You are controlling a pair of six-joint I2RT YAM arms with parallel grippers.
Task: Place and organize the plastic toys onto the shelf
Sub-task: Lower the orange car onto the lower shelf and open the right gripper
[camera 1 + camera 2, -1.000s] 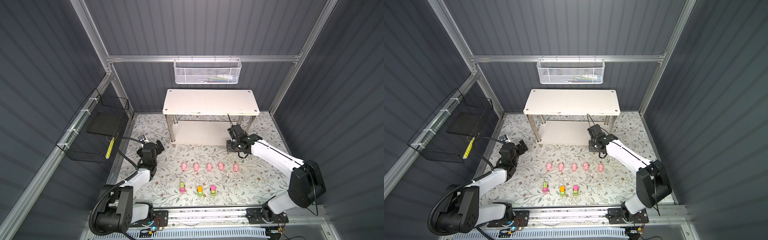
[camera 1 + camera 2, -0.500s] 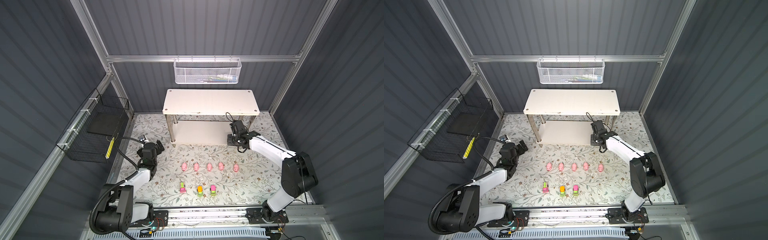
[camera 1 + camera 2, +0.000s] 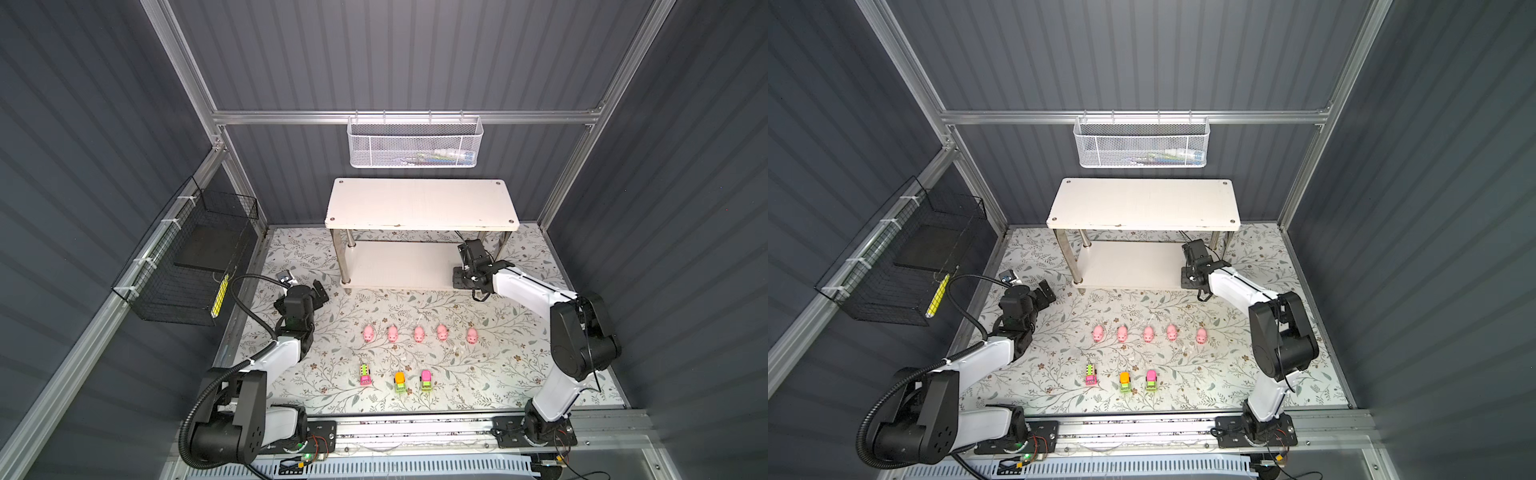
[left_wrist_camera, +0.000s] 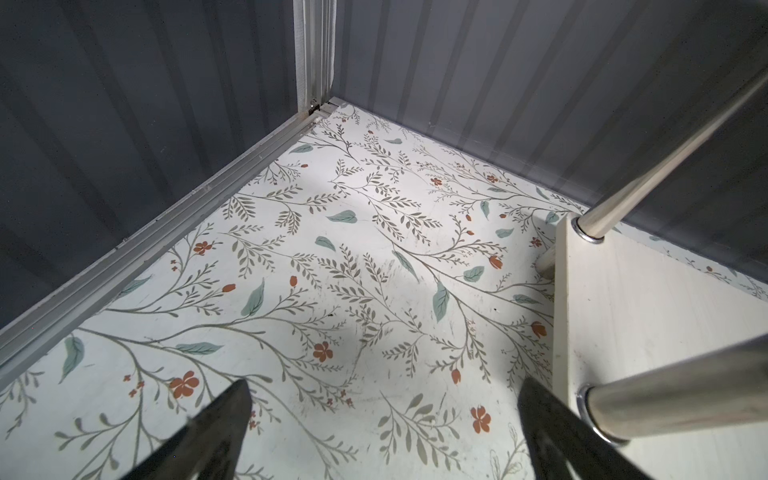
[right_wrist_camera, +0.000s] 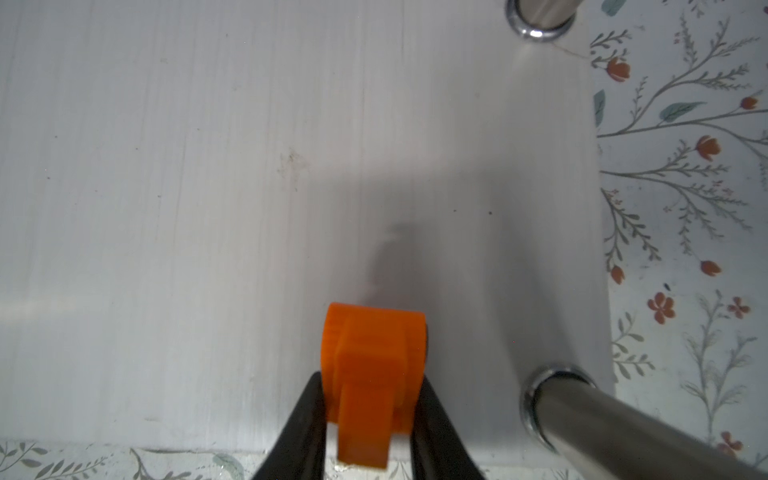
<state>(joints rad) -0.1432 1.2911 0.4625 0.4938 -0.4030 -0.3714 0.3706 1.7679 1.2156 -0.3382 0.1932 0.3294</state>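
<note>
Right gripper (image 5: pixel 370 386): your jaws pinch a blocky, matte orange toy (image 5: pixel 374 345) over the smooth white shelf (image 5: pixel 208 166) board.
Left gripper (image 4: pixel 384 388): yours gapes over the floral mat (image 4: pixel 332 270).

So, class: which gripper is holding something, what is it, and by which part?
The right gripper is shut on an orange toy, pinching its two sides, low over the shelf. The left gripper is open and holds nothing.
</note>
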